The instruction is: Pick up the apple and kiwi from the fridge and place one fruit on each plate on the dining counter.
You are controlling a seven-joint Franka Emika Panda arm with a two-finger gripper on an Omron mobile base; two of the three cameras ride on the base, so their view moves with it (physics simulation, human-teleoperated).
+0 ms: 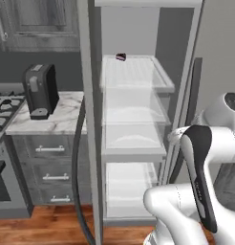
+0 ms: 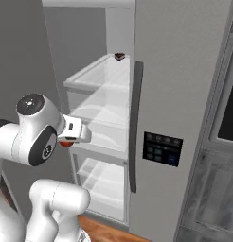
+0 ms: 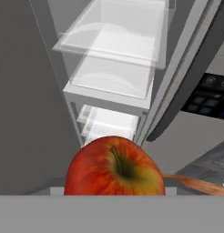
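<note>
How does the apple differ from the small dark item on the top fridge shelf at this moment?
The apple is red, round and glossy; the dark item is small, blackish and blocky. The apple is out in front of the fridge, held at the gripper; the dark item sits at the back of the top shelf.

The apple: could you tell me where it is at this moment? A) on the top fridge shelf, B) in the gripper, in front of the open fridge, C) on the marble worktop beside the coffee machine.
B: in the hand view the apple sits right at the gripper, with the fridge shelves beyond it.
</note>
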